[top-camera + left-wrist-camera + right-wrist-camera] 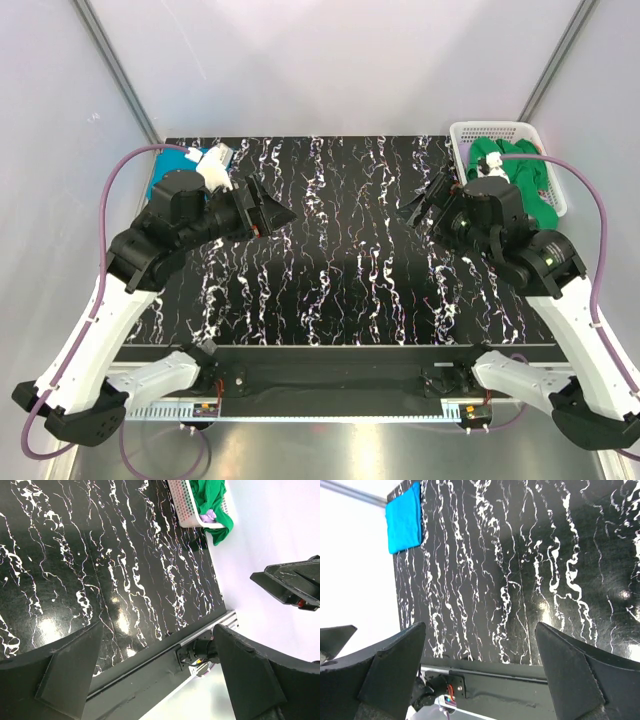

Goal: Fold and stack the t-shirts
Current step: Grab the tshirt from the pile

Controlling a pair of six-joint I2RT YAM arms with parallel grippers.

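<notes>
A teal-blue t-shirt (404, 518), folded to a rectangle, lies at the table's far left corner; in the top view (163, 168) my left arm hides most of it. A bright green t-shirt (520, 170) fills the white basket (490, 130) at the far right and hangs over its side (214, 502). A bit of lilac cloth (209, 515) shows in the basket. No coral shirt shows. My left gripper (272, 212) is open and empty above the left of the table. My right gripper (425, 205) is open and empty above the right, next to the basket.
The black marbled table (330, 250) has a metal rail (320, 405) along its near edge with both arm bases. White walls and metal posts close in the far side. Purple cables loop off both arms.
</notes>
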